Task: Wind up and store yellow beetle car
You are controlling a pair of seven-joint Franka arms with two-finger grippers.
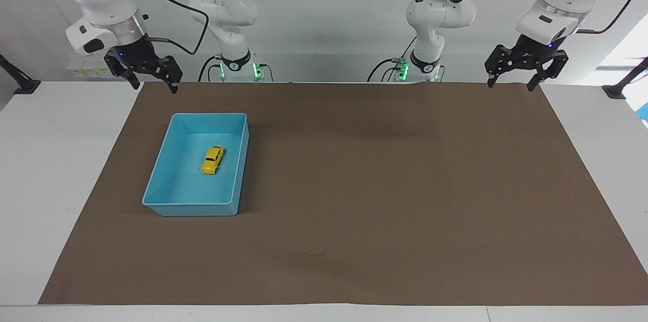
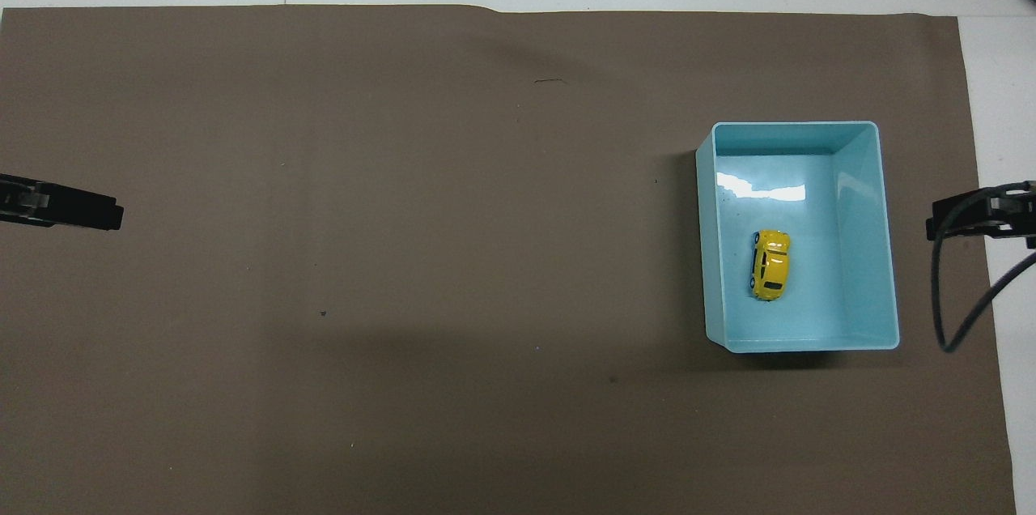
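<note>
The yellow beetle car (image 1: 212, 159) rests on its wheels on the floor of the blue bin (image 1: 190, 205), toward the right arm's end of the table. It also shows in the overhead view (image 2: 770, 265), inside the bin (image 2: 797, 126). My right gripper (image 1: 155, 87) is open and empty, raised clear of the bin over the mat's edge; its tips show in the overhead view (image 2: 963, 215). My left gripper (image 1: 510, 85) is open and empty, and waits raised over the mat's edge at the left arm's end; it also shows in the overhead view (image 2: 81, 211).
A brown mat (image 1: 379, 185) covers most of the white table (image 1: 50, 160). A black cable (image 2: 947, 296) hangs from the right arm beside the bin.
</note>
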